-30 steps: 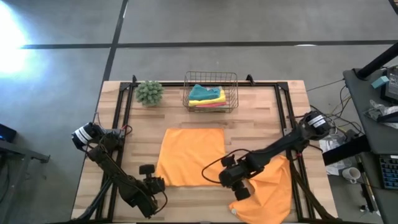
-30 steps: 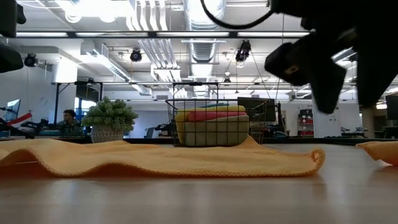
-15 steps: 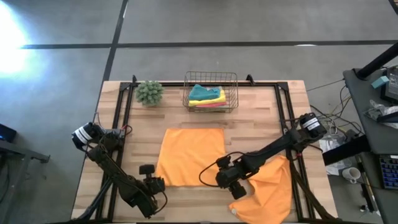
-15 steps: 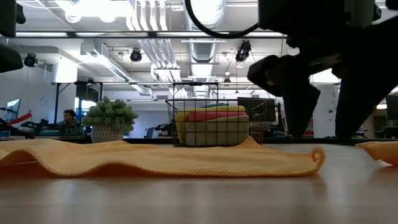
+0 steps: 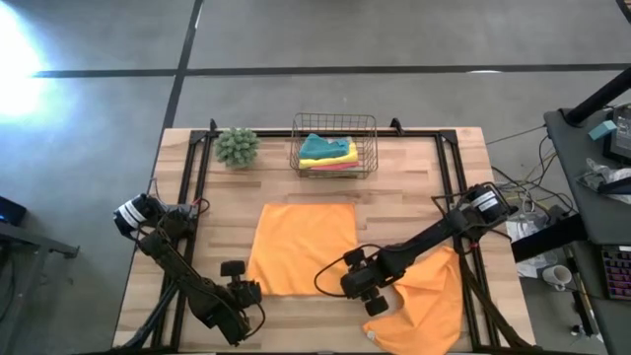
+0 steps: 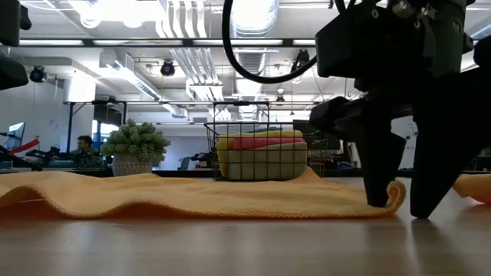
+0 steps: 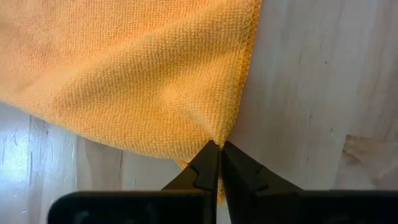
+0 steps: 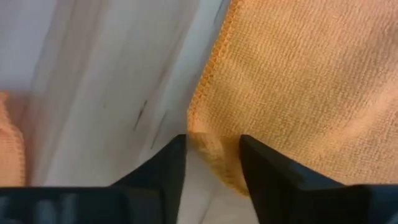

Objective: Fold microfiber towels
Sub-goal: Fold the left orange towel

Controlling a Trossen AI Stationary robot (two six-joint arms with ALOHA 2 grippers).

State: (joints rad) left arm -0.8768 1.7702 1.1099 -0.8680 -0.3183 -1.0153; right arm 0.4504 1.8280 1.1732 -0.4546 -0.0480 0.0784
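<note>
An orange microfiber towel (image 5: 304, 247) lies spread flat in the middle of the table. My left gripper (image 5: 250, 290) is shut on its near-left corner (image 7: 214, 142). My right gripper (image 5: 357, 284) stands open at the towel's near-right corner (image 8: 208, 140), one finger on each side of it, and the fingertips (image 6: 376, 192) reach down to the tabletop. A second orange towel (image 5: 434, 296) lies crumpled at the near right. Several folded towels (image 5: 328, 151) are stacked in the wire basket (image 5: 333, 126). My left gripper pinches the spread towel's near-left corner (image 7: 211, 138) between its two fingertips, coming steeply from above. The cloth rises in a small peak at the fingers, and the rest lies slack on the table. Whether it holds one layer or more does not show. My right gripper's fingers straddle the near-right corner (image 6: 395, 192); I cannot tell whether they touch the cloth.
A fuzzy green plant ball (image 5: 237, 146) sits at the far left beside the basket. Black frame rails (image 5: 197, 187) run along the table's left and right sides. Bare wood shows between the spread towel and the basket.
My right gripper has come down and a little toward the table's left edge. Its fingers have dropped from above the towel's near-right corner to table height on either side of it. The towel and my left gripper have kept still.
</note>
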